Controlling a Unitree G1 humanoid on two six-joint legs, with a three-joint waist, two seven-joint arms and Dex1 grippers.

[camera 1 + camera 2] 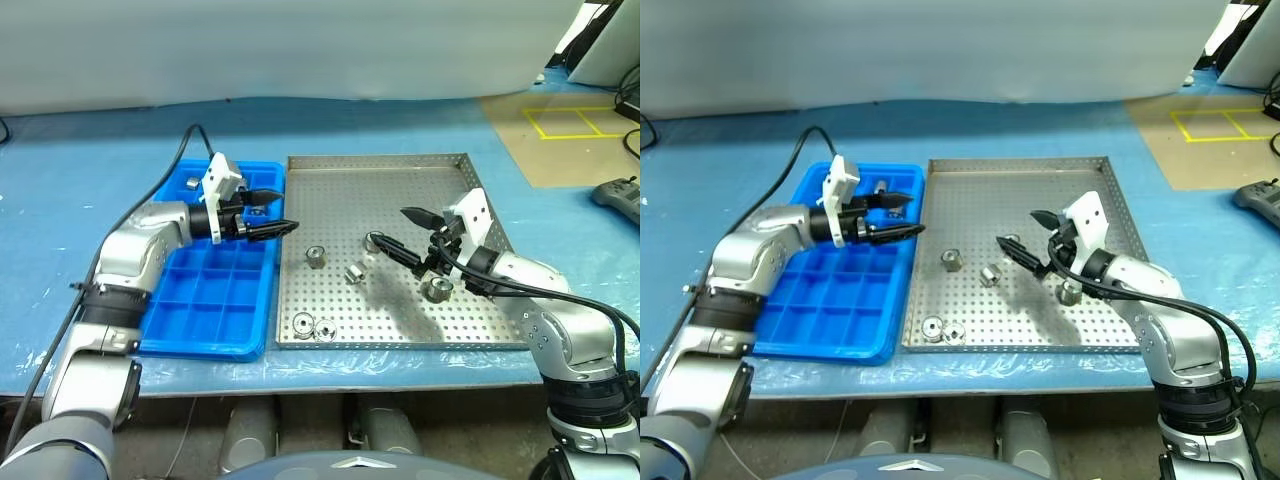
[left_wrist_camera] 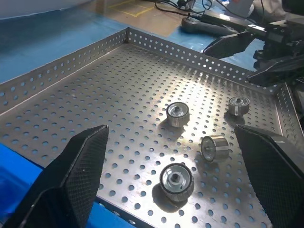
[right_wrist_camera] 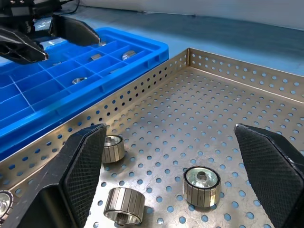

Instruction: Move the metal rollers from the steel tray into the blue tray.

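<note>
The steel tray (image 1: pixel 400 190) sits in the middle of the head view, and the blue tray (image 1: pixel 215 315) lies just beside it on its left side. Six metal rollers (image 1: pixel 315 256) rest on the perforated floor – one near the centre, one tipped next to it, one by the right gripper's lower fingertip, two close together at the lower left corner, and one at the right, under the right gripper (image 1: pixel 395 230). That gripper hovers over the tray's right half with its fingers wide apart, holding nothing. The left gripper (image 1: pixel 265 212) is over the upper right part of the blue tray, also wide and empty. Some rollers already lie in the far compartments of the blue tray (image 3: pixel 128 55).
</note>
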